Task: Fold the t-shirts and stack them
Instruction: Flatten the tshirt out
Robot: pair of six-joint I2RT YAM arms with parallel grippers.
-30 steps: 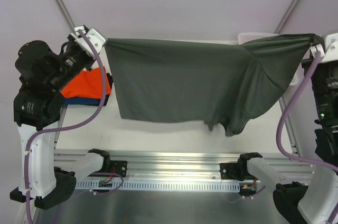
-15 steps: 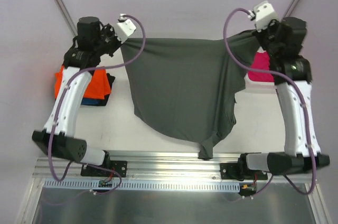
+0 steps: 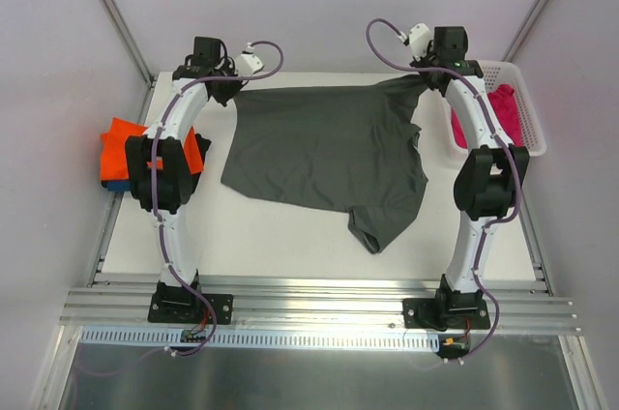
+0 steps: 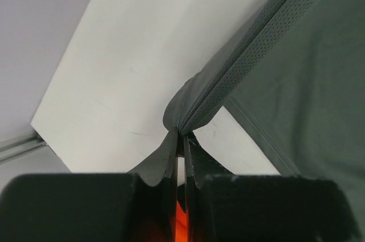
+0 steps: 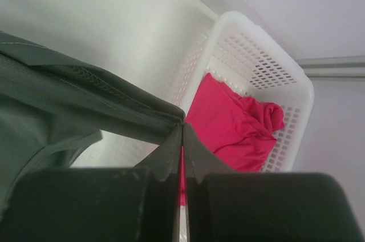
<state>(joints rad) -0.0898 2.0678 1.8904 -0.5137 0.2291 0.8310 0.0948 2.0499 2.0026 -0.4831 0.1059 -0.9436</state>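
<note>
Two far corners of the grey shirt (image 3: 329, 149) sit pinched in the left hand (image 4: 181, 139) and right hand (image 5: 182, 123); its near edge lies bunched; folding now may trap creases.

On bench (image 3: 280, 246) the spread tee (image 3: 324, 154) lies centre, tee stack (image 3: 121, 154) at 9 o'clock by left edge, basket (image 3: 530, 134) at 2 o'clock w/ another tee (image 3: 503, 110) inside.

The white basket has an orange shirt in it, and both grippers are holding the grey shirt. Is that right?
No. The white basket has a pink shirt in it, not an orange one; the right wrist view shows it. The left gripper and right gripper are both holding the grey shirt.
</note>
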